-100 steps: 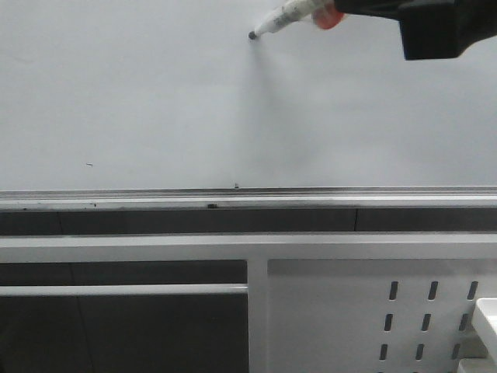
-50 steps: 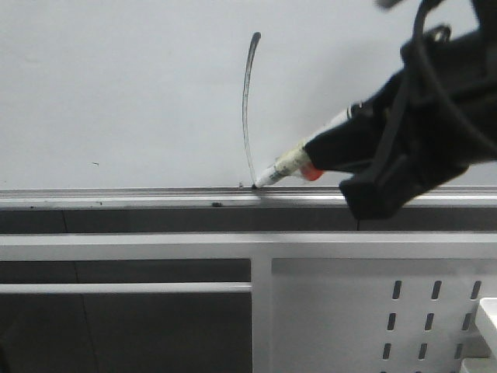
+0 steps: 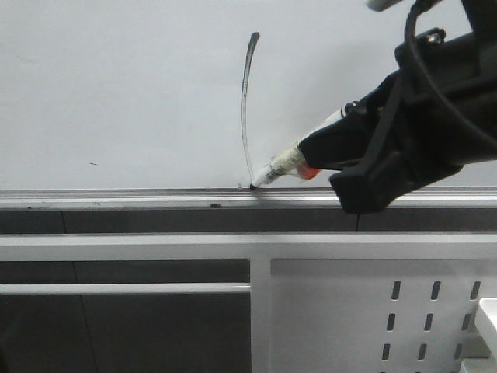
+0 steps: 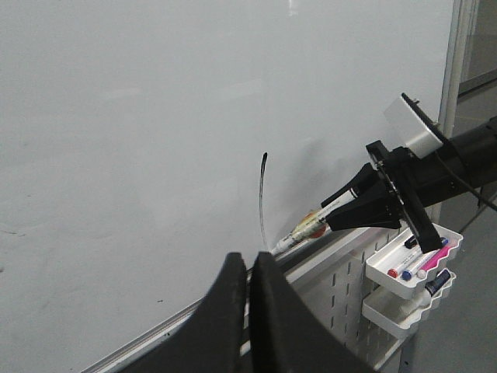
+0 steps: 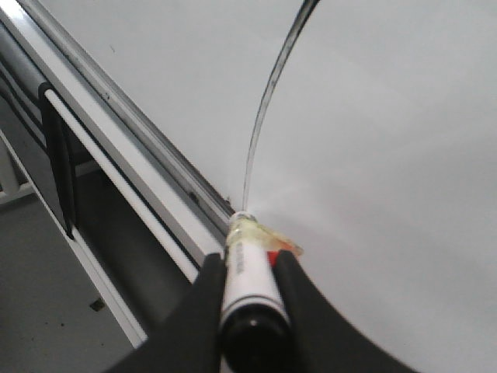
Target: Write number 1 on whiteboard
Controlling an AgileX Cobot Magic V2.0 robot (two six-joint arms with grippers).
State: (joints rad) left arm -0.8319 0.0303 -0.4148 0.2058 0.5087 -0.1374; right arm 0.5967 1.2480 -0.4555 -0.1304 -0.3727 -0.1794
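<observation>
Pale grey-white, the whiteboard (image 3: 116, 93) fills the upper half of the front view, closed along its lower edge by a silver rail (image 3: 155, 194); below it stands a white perforated panel (image 3: 404, 311). No tabletop shows, so places are given by the board's own edges.

The number 1 (image 3: 245, 109) is drawn: a thin, slightly bowed black stroke, thicker at its top, running from high on the board right down to the lower rail, at about the board's visible middle. The right gripper (image 5: 247, 268) has its fingers clamped on a whiteboard marker (image 3: 291, 163), whose tip rests at the foot of the stroke, at or just above the rail. The left gripper (image 4: 250, 268) hangs well clear of the board, fingers pressed together on nothing.

The stroke looks finished, so the writing step is at its end. The next move likely calls for drawing the tip straight back off the board without dragging it sideways, which would smear or hook the line's foot.

In the left wrist view, two white trays (image 4: 415, 260) hang off the panel's side holding spare markers. The held marker's barrel carries small print, too blurred to read; no brand is legible.
</observation>
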